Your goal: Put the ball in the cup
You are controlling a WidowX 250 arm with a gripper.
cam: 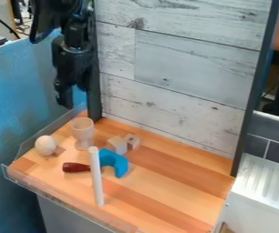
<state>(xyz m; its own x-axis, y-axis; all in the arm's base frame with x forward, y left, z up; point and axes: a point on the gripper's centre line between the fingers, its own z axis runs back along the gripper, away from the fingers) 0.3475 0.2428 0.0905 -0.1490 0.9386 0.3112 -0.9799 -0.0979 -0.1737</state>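
Observation:
The black gripper point(66, 93) hangs at the upper left, well above the back left corner of the wooden work surface, touching none of the objects. A pale round ball point(45, 145) rests on the wood near the left edge. Just right of it and slightly farther back, a light wooden cup point(82, 133) stands upright on its stem, its opening facing up. Ball and cup are apart.
Right of the cup lie two small wooden blocks point(117, 144) and a blue curved piece point(114, 162). A dark red handle point(76, 167) and an upright white rod point(96, 176) are nearer the front. A clear rim point(56, 195) edges the surface; a plank wall point(178, 77) stands behind.

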